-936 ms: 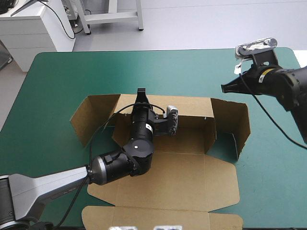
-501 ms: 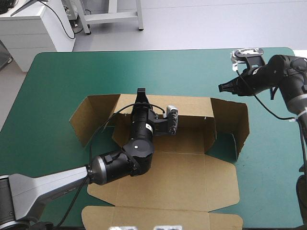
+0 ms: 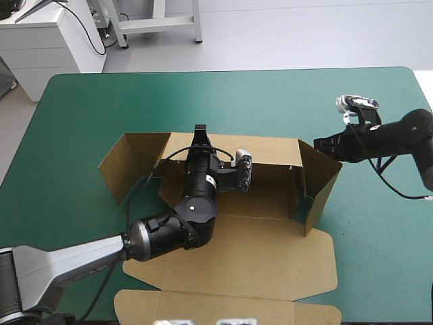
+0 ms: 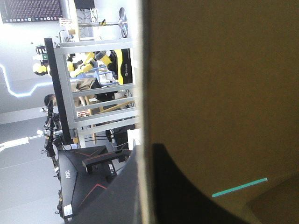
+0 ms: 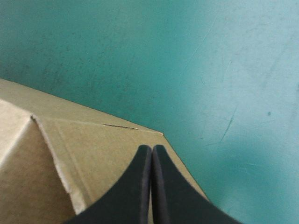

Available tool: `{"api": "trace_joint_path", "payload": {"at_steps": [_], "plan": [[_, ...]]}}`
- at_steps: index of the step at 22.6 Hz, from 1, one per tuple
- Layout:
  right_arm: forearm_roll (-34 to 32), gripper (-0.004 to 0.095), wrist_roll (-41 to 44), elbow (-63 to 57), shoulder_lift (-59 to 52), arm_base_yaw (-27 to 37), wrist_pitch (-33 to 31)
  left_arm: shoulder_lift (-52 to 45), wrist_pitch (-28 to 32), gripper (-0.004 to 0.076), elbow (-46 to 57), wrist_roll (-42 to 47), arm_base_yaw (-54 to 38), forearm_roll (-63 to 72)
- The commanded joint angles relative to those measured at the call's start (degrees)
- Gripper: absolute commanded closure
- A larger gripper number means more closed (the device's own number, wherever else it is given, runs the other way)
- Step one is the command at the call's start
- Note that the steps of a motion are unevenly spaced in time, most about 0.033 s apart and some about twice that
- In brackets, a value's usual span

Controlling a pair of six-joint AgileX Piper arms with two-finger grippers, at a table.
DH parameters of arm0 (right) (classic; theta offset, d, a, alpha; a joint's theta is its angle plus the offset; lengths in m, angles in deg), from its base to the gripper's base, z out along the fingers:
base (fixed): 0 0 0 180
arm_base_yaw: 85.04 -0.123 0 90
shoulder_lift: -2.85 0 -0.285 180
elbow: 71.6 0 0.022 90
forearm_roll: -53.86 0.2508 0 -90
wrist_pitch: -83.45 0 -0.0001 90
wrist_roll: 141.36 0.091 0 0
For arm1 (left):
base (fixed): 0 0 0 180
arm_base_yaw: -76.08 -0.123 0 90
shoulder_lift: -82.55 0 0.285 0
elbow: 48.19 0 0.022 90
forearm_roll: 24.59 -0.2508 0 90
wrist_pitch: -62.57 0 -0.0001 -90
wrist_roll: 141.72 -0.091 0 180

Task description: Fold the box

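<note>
The brown box (image 3: 257, 250) lies at mid-table with its base and lid flat. Its back wall (image 3: 270, 150) stands raised, and my left gripper (image 3: 198, 130) is shut on that wall's top edge. In the left wrist view the board (image 4: 219, 93) runs between the black fingers (image 4: 117, 186), one on each side. The right side wall (image 3: 319, 183) leans inward over the base. My right gripper (image 3: 318, 143) is shut, its tip against that wall's outer top corner. In the right wrist view its fingers (image 5: 152, 148) meet in one arch over the board (image 5: 84, 149). The left side wall (image 3: 128, 162) angles outward.
The lid's narrow front flap (image 3: 223, 308) reaches the table's near edge. Bare teal-green cover (image 3: 88, 115) stretches behind the box and on both sides. My left arm lies across the box's base and lid from the near left.
My right gripper came down and left from above the table's right side to the right side wall, which swung inward toward the base. The left arm has not moved.
</note>
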Motion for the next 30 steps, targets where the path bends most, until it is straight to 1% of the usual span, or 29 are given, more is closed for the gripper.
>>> {"api": "trace_joint_path", "payload": {"at_steps": [1,2,4,5,8,11,12,13,17,21,22,23,25,26,28,30], "plan": [[8.3,0.0929,-4.9,-1.9,-4.9,2.9,-0.3,-2.2,-0.1,0.0731,-1.2,0.3,0.4,-4.2],[8.1,0.0929,-5.3,-2.7,-5.5,2.9,-0.3,-2.2,-0.1,0.0731,-1.2,0.3,0.4,-4.3],[9.8,0.0929,-8.3,-5.8,-7.5,2.9,0.4,-2.2,-0.1,0.0731,-1.2,0.3,0.4,-4.2],[11.8,0.0929,-10.7,-8.9,-9.6,2.9,1.9,-2.2,-0.1,0.0731,-1.2,0.3,0.4,-3.9],[13.7,0.0929,-14.2,-13.6,-12.7,2.9,5.5,-2.2,-0.1,0.0731,-1.2,0.3,0.4,-3.9],[16.4,0.0929,-21.4,-23.3,-20.1,2.9,12.5,-2.2,-0.1,0.0731,-1.2,0.3,0.4,-3.9],[16.7,0.0929,-22.3,-24.7,-21.8,2.9,13.1,-2.2,-0.1,0.0731,-1.2,0.3,0.4,-3.9],[16.8,0.0929,-25.2,-28.0,-25.1,2.9,14.1,-2.2,-0.1,0.0731,-1.2,0.3,0.4,-3.9],[17.2,0.0927,-32.8,-33.8,-30.8,2.9,16.4,-2.2,-0.1,0.0731,-1.2,0.5,0.4,-3.9],[18.5,0.0892,-37.5,-34.9,-30.8,2.9,14.6,-2.2,-0.1,0.0731,-1.2,0.5,0.4,-3.6],[19.1,0.0864,-38.9,-35.1,-30.5,2.9,13.8,-2.2,-0.1,0.0731,-1.2,0.6,0.4,-3.5],[19.9,0.0816,-41.0,-35.2,-30.2,2.9,12.7,-2.2,-0.1,0.0731,-1.2,0.6,0.4,-3.5],[20.7,0.0639,-43.3,-35.2,-29.4,2.9,12.8,-2.2,0.2,0.0731,-1.2,0.6,0.4,-3.5],[21.5,0.0524,-44.4,-35.2,-29.1,2.9,13.4,-2.2,0.2,0.0731,-1.2,0.6,0.4,-3.5],[22.6,0.0395,-45.5,-35.2,-28.5,2.9,13.6,-2.2,0.4,0.0731,-1.2,0.6,0.4,-3.5],[23.4,0.033,-45.9,-35.2,-28.3,2.9,13.3,-2.2,0.4,0.0731,-1.2,0.6,0.4,-3.5]]}}
